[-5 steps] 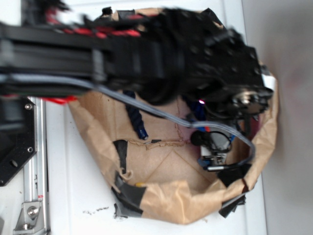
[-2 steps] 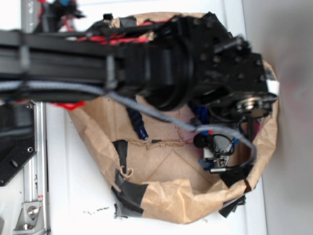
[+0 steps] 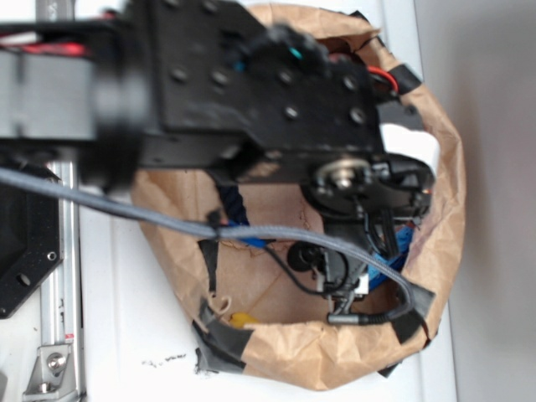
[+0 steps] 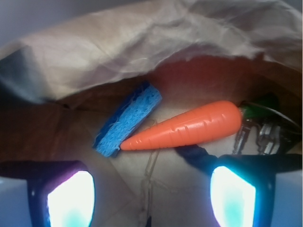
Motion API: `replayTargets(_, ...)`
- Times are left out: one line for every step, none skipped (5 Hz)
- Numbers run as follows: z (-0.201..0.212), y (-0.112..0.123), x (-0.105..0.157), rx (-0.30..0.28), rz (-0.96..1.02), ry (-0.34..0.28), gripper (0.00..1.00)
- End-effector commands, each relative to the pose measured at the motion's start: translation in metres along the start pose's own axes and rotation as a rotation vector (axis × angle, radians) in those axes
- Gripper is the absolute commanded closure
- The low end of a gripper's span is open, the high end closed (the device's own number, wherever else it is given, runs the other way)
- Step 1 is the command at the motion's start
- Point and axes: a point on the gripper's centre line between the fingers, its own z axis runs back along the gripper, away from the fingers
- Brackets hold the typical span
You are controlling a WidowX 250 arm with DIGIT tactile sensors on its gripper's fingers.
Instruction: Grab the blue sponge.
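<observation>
- From the exterior view the black robot arm (image 3: 243,100) fills the top half of the picture, blurred at the left, reaching over a crumpled brown paper bag (image 3: 444,209) whose rim is patched with dark tape.
- Down in the bag, that view gives only a sliver of bright blue (image 3: 405,243) past the arm's end, probably the sponge; the rest is hidden by black hardware and a grey cable (image 3: 126,209) that sweeps across.
- Also there: a dark navy rope (image 3: 230,201) hanging at the inner left wall, and a small yellow thing (image 3: 241,319) near the lower rim, too small to make out.
- Switch to the wrist view and the floor of the bag opens up: the blue sponge (image 4: 127,119) lies tilted on the paper floor, lower end toward the left, close under the bag's folded wall.
- An orange carrot (image 4: 189,126) lies beside it, its pointed tip touching the sponge's lower end, green stub at the right.
- The gripper (image 4: 151,198) sits at the bottom of the wrist view, its two fingers (image 4: 71,198) spread wide apart with nothing between them, pads glowing pale.
- The sponge is ahead of the spread fingers, a little toward the left one, not touching either.
- Textures: the sponge is a rectangular foam block, rough lighter-blue face up, darker blue edge; the carrot is smooth, ridged plastic; the bag is creased paper.
</observation>
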Motion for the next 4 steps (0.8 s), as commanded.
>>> replayTargets(-0.006,-0.010,0.014,0.051,-0.112,-0.071,0.00)
replayTargets(-0.029,-0.016,0.019,-0.004,-0.232,-0.075,0.00)
replayTargets(-0.045,-0.021,0.023,-0.014,-0.244,-0.056,0.00)
replayTargets(-0.058,-0.021,0.020,-0.089,-0.243,-0.055,0.00)
